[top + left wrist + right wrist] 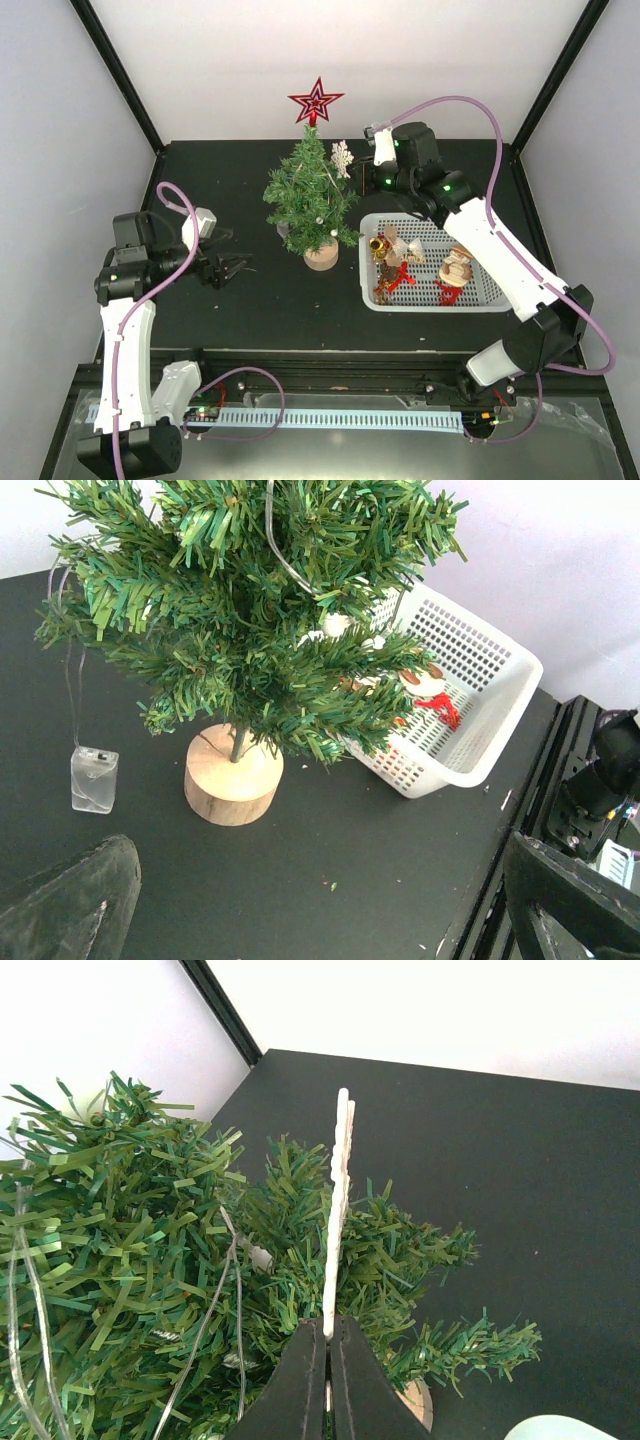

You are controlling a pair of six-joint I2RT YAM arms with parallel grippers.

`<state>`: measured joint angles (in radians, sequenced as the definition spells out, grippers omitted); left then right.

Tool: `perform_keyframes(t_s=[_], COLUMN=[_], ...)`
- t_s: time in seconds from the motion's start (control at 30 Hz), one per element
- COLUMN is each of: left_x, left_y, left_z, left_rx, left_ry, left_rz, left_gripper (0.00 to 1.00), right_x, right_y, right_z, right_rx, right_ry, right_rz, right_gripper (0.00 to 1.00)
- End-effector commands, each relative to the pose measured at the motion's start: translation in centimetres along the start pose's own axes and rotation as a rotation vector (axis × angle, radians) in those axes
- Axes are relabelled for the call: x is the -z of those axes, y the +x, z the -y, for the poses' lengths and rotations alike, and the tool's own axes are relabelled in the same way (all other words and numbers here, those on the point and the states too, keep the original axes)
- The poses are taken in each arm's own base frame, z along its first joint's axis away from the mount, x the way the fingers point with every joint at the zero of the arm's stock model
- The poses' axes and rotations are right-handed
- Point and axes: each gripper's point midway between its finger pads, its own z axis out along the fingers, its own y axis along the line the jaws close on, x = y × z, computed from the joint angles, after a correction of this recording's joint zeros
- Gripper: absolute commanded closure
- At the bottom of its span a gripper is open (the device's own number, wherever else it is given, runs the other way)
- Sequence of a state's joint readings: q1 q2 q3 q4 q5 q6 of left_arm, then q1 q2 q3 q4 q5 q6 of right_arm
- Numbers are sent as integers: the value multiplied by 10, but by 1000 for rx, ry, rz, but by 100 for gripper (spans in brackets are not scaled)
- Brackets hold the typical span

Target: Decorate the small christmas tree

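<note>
The small christmas tree (311,195) stands on a round wooden base (321,257) mid-table, with a red star (316,102) on top and a thin light wire wound through it. My right gripper (329,1335) is shut on a white snowflake ornament (338,1210), seen edge-on, and holds it against the tree's upper right branches (150,1260); it also shows in the top view (342,157). My left gripper (238,266) is open and empty, low over the table left of the tree. The tree (250,630) and its base (232,777) take up the upper left and middle of the left wrist view.
A white slotted basket (500,297) right of the tree holds several ornaments, among them a gold bell (376,244) and a santa figure (456,268). A clear battery box (94,779) for the light wire lies on the table left of the base.
</note>
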<state>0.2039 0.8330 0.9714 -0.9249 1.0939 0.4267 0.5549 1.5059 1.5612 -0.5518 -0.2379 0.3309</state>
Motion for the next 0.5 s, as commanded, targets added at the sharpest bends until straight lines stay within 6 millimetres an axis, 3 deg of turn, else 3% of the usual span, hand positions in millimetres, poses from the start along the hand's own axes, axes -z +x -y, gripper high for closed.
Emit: perform_keyframes(t_s=[0.0,0.47], left_x=[0,1], left_y=[-3,-3], left_z=[0,2], left_rx=[-12,-23], left_ry=[20,15], left_rz=[20,24], left_gripper=[1,1], right_x=[-1,35], right_y=[6,-26], right_z=[-8,-16], right_rx=[3,15], right_ry=[-24,-2], right_rz=[-32,104], right_gripper=[99,99])
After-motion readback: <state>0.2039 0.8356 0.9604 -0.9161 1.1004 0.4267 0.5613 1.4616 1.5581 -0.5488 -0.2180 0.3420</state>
